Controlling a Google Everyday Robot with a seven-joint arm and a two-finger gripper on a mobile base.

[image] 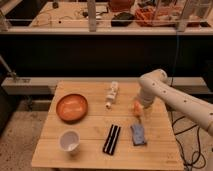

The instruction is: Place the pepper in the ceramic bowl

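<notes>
Ok, near edge: white cup [69, 140], black bars [112, 138], blue cloth [138, 135]. Mid-table: gripper [137, 111] right at the orange pepper [135, 105], jaw state can't tell. Ceramic bowl [71, 107] well apart, across the table. Risk: weak grip, so pepper drops en route, or arm clips the white bottle [112, 94] btwn them.

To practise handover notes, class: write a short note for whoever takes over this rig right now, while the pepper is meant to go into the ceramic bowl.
Gripper: low over the right side of the table, right at the pepper. Whether it has a hold on it cannot be told.
Pepper: right side of the table, just behind the blue object.
Ceramic bowl: left side, upright, no pepper in it.
Done: gripper is at the pepper.
Left: if the pepper is not already held, lower the gripper and close it on the pepper; then lift, carry left across the table, release in the bowl.
</notes>
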